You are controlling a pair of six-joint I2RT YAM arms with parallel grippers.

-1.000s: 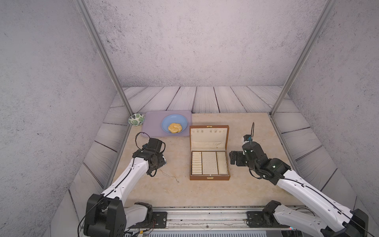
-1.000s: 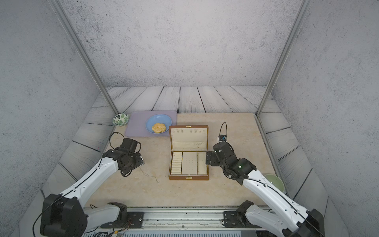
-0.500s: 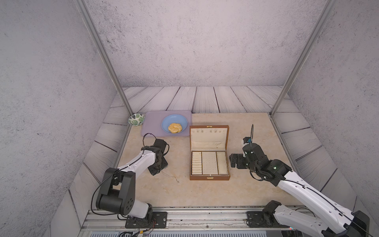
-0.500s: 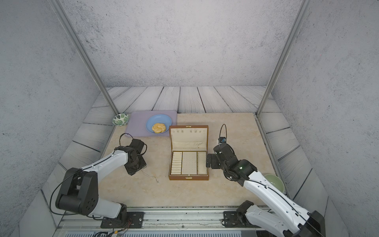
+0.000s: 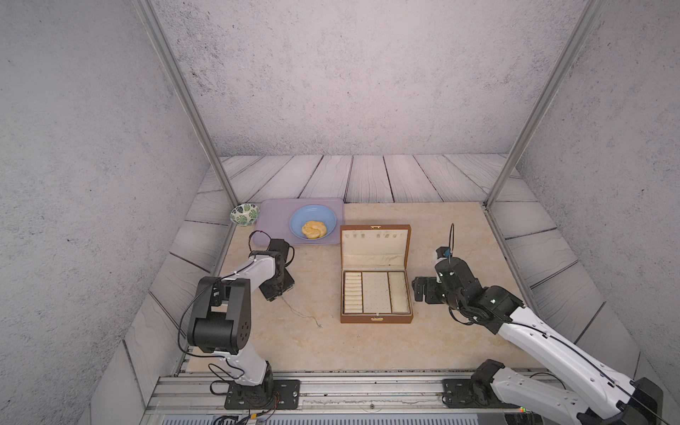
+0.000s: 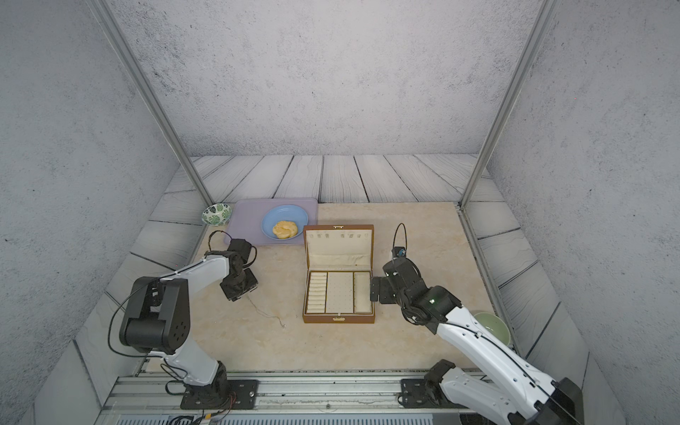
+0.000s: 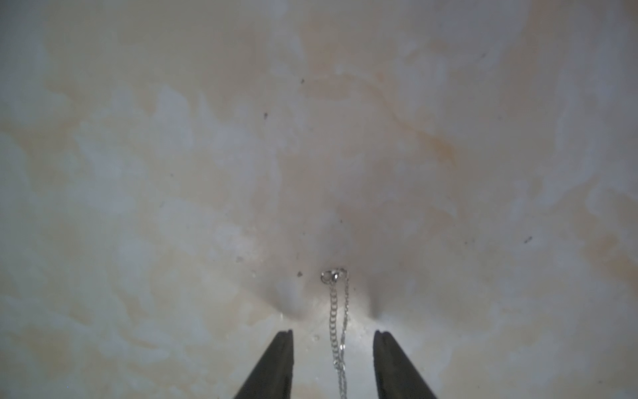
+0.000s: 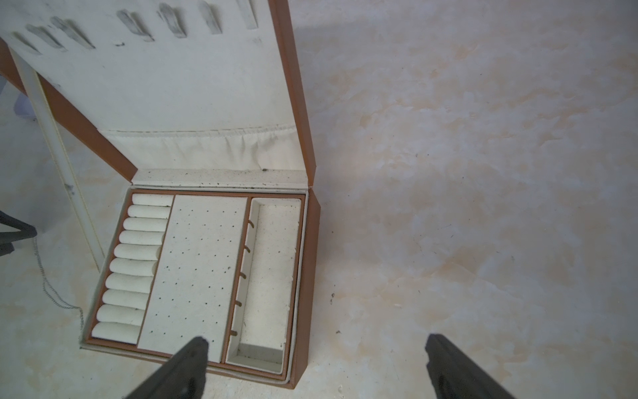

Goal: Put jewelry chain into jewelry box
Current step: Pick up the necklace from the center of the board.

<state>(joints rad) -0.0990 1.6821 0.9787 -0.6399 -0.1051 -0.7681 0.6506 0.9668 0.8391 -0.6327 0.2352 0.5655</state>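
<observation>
The jewelry chain (image 5: 300,312), a fine pale strand, lies on the marble tabletop left of the jewelry box (image 5: 375,319), (image 6: 338,319). It also shows in a top view (image 6: 265,313) and in the right wrist view (image 8: 45,276). The brown box stands open, its cream lid tilted back. My left gripper (image 5: 281,290) is down at the chain's far end. In the left wrist view its jaws (image 7: 333,333) stand apart with the doubled chain (image 7: 336,311) running between them, touching neither finger. My right gripper (image 8: 316,338) is wide open beside the box's right wall, holding nothing.
A lilac tray (image 5: 272,220) at the back left carries a blue plate (image 5: 323,217) with a pastry (image 5: 314,229). A leaf-patterned bowl (image 5: 244,214) sits beside the tray. A pale green bowl (image 6: 491,325) lies near the right arm. Metal posts stand at the table's back corners.
My left arm has folded and brought its gripper down to the table over the chain's end, with the jaws narrowing. The right arm has hardly moved.
</observation>
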